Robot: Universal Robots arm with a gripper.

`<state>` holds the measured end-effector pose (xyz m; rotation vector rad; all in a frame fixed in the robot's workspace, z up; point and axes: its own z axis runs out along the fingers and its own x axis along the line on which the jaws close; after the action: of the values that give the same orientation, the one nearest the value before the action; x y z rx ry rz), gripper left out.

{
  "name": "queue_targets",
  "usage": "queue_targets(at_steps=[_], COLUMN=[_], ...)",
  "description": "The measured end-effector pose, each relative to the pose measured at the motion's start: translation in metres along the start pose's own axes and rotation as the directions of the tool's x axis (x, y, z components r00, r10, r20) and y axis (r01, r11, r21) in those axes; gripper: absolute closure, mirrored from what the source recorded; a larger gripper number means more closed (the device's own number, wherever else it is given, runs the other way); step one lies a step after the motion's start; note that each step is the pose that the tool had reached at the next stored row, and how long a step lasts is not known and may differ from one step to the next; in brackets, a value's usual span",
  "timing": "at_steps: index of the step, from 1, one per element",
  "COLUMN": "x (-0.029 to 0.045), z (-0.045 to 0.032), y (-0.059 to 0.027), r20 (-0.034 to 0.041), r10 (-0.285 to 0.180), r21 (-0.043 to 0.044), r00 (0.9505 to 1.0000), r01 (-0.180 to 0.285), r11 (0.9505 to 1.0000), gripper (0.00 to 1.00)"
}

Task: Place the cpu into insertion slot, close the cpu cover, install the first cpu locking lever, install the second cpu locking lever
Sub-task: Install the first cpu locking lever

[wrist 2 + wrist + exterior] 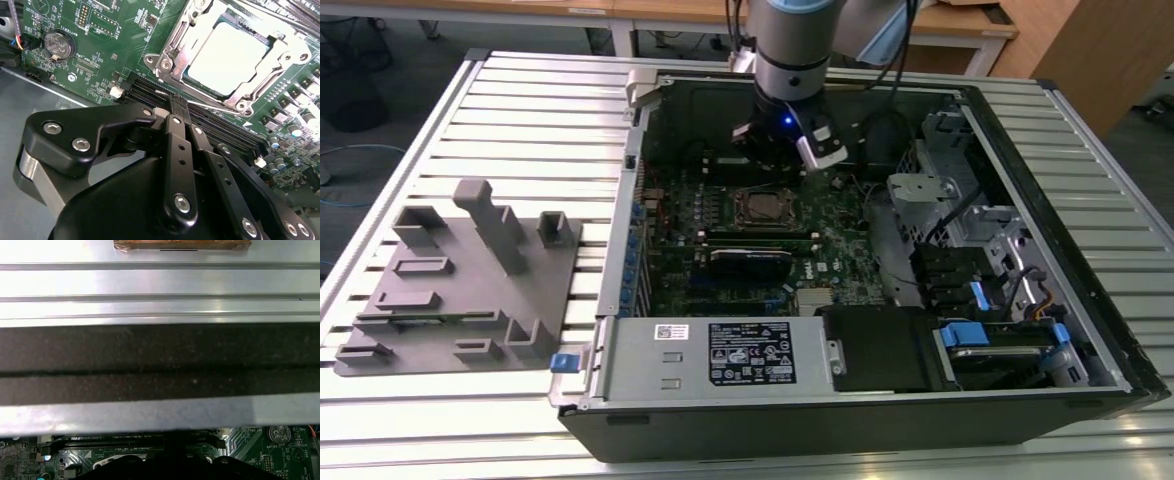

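Observation:
The cpu (230, 56) lies flat in the insertion slot (761, 207) on the green board, its pale face showing through the window of the cpu cover (272, 82). The cover's silvery frame is down over it. Thin metal bars run along the frame's sides; I cannot tell whether the locking levers are latched. My gripper (178, 103) hangs just beyond the slot, over the long black memory slots (220, 127), with its black fingers (175, 150) shut and nothing between them. In the exterior view my gripper (771, 165) is inside the case, just behind the slot.
The open computer case (607, 300) lies on a slatted metal table (494, 110). A grey power-supply box (720, 355) sits at its front, with drive bays and cables (987, 270) at the exterior view's right. A grey fixture (454, 280) stands at the left. A coin battery (57, 45) is near the slot.

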<state>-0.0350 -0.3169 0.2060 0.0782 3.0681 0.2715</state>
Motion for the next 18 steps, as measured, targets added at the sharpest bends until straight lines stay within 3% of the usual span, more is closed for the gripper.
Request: queue_targets(at_steps=[3, 8, 11, 15, 18], x=[0.0014, 0.0020, 0.0021, 0.0023, 0.0049], z=[0.0007, 0.0019, 0.0026, 0.0031, 0.0030], y=[-0.0002, -0.0004, -0.0005, -0.0007, -0.0008], r20=[0.0082, 0.0141, 0.0204, 0.0325, 0.0338], r10=[-0.001, 0.004, 0.039, 0.104, 0.111], r21=[-0.0005, -0.0004, 0.0015, 0.0043, 0.0045], r00=[1.0000, 0.9999, 0.9990, 0.9940, 0.9932], r01=[0.001, -0.004, -0.039, -0.104, -0.111], r11=[1.0000, 1.0000, 0.9992, 0.9945, 0.9938], gripper=[0.89, 0.89, 0.89, 0.89, 0.89])
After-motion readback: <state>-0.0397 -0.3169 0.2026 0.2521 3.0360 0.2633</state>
